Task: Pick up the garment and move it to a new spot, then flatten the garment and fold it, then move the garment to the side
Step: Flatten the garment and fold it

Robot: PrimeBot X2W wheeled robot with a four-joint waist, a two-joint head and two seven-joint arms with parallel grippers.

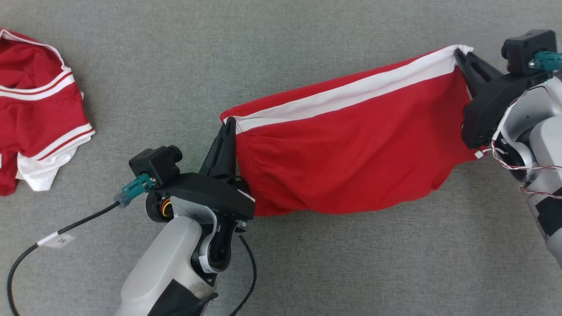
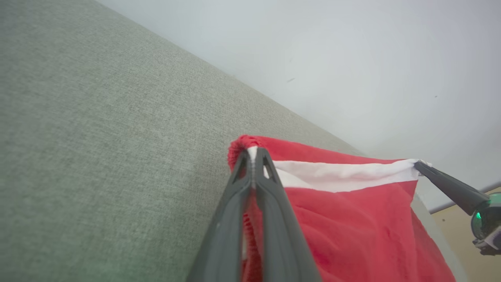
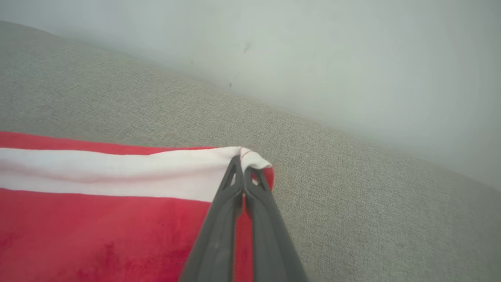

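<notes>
Above the grey bench (image 1: 281, 39), the red garment (image 1: 351, 149) hangs stretched between two pinches — the left end effector (image 1: 229, 125) clamped on one end of its white band, the right end effector (image 1: 459, 52) clamped on the other. To lay it flat, I would hold that band taut, lower both arms evenly, and let the sagging lower hem touch down first — then draw back so the cloth unrolls without creases, well clear of the other red-and-white garment (image 1: 39, 118) at far left.
</notes>
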